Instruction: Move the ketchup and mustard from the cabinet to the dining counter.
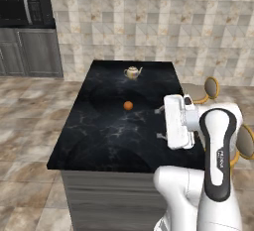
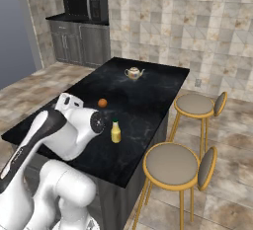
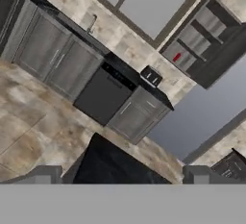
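Nearest the base cameras, the white arm bends over the near end of the dining counter (image 1: 99, 136), and its gripper (image 1: 159, 123) sits at the arm's far end with the fingers (image 1: 158, 110) spread wide apart, nothing between them. In the hand view the two finger tips (image 3: 45, 174) stand at opposite sides of the bottom edge, a dark corner of the counter (image 3: 110, 165) between them.

The mustard (image 2: 115, 132) stands upright on the black marble top (image 2: 148, 100), just beside the arm's elbow, near the counter's stool-side edge. Farther along the top lies a small orange ball (image 2: 102, 102), and beyond it, toward the far end, a cream-and-gold teapot (image 2: 134, 72).

In the hand view, across the room, an open wall cabinet (image 3: 202, 40) shows shelves, with a small red thing on one that may be the ketchup (image 3: 178, 57); too small to be sure.

Two round stools (image 2: 170, 165) with yellow frames stand beside the counter.
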